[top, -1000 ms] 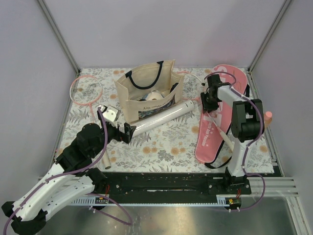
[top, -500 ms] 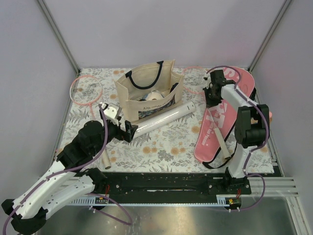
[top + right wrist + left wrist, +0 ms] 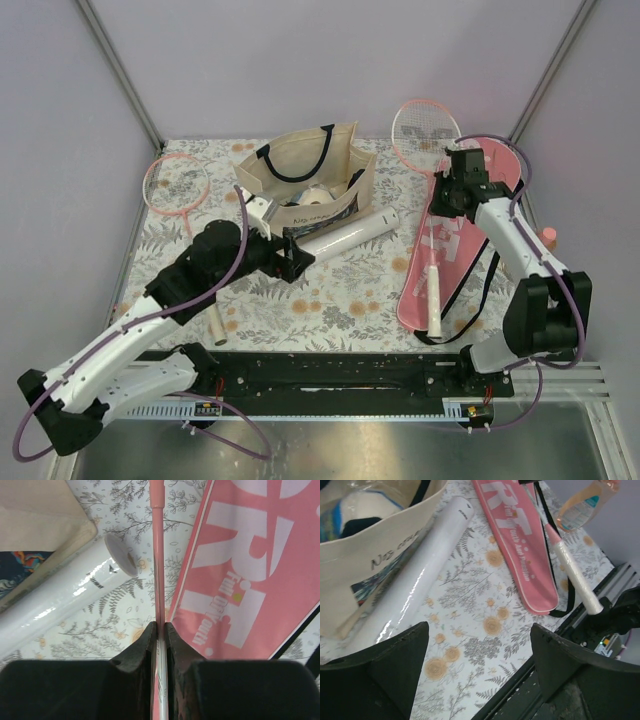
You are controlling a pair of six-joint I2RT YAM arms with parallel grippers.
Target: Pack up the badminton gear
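My right gripper (image 3: 449,199) (image 3: 160,626) is shut on the thin pink shaft of a racket (image 3: 424,128). That racket's head is raised toward the back wall. Its white handle (image 3: 434,300) (image 3: 576,578) lies over the pink SPORT cover (image 3: 455,245) (image 3: 250,575) (image 3: 512,540). The long white tube (image 3: 345,234) (image 3: 417,577) (image 3: 65,597) lies on the cloth against the tote bag. My left gripper (image 3: 293,262) (image 3: 479,647) is open at the tube's near end, with only tablecloth between its fingers. A second pink racket (image 3: 176,186) lies at the far left.
The beige tote bag (image 3: 300,190) (image 3: 365,560) stands at the back centre with white things inside. A small clear bottle (image 3: 548,237) (image 3: 580,507) lies by the right wall. A black rail (image 3: 330,370) runs along the near edge.
My right gripper has shut on the racket shaft and swung the racket up, its head now toward the back. My left arm has reached forward and right along the tube.
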